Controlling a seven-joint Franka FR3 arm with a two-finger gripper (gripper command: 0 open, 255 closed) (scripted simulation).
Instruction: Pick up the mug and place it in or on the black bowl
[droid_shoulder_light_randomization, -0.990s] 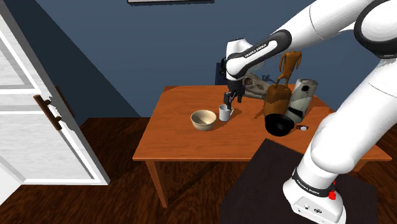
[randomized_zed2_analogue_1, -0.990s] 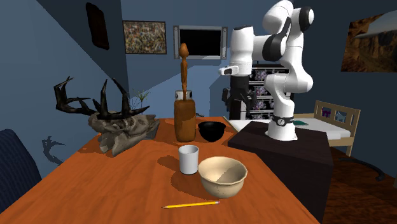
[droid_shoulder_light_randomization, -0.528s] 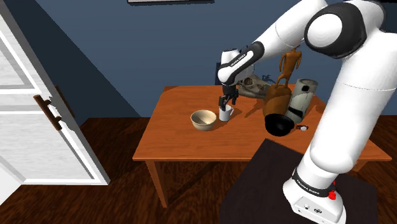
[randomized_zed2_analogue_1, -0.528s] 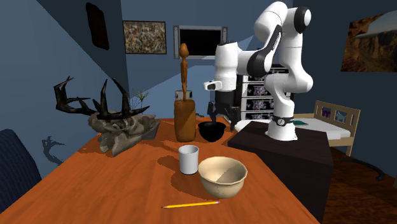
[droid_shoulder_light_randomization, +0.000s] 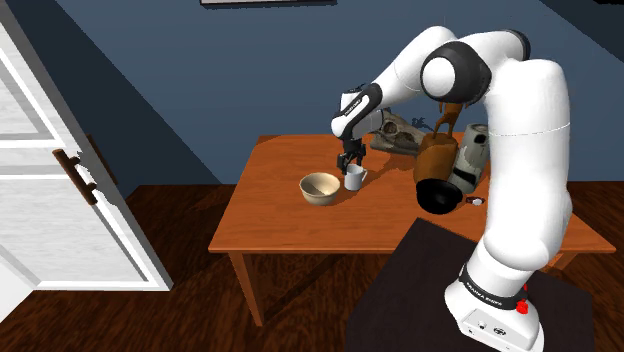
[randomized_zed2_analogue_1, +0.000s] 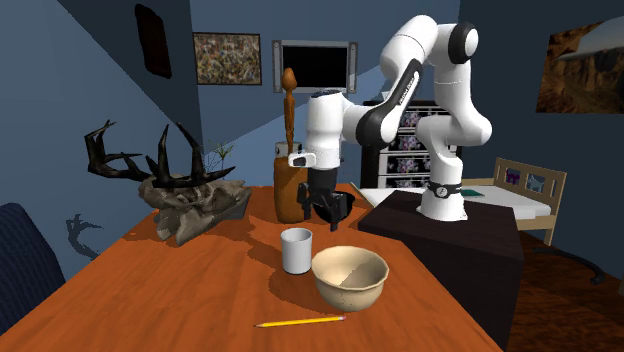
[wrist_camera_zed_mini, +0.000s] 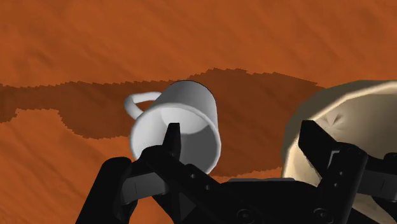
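We note gripper (wrist_camera_zed_mini: 240, 130) wide open, holding nothing, just above mug (wrist_camera_zed_mini: 191, 102); tan bowl (wrist_camera_zed_mini: 347, 108) adj. to mug.

The white arm (droid_shoulder_light_randomization: 520, 130) stands tall, folds over at its elbow and slopes down toward the shoulder view's left. The wrist points straight down. The black jaws are open, with their 2 fingers (wrist_camera_zed_mini: 170, 145) set well apart.
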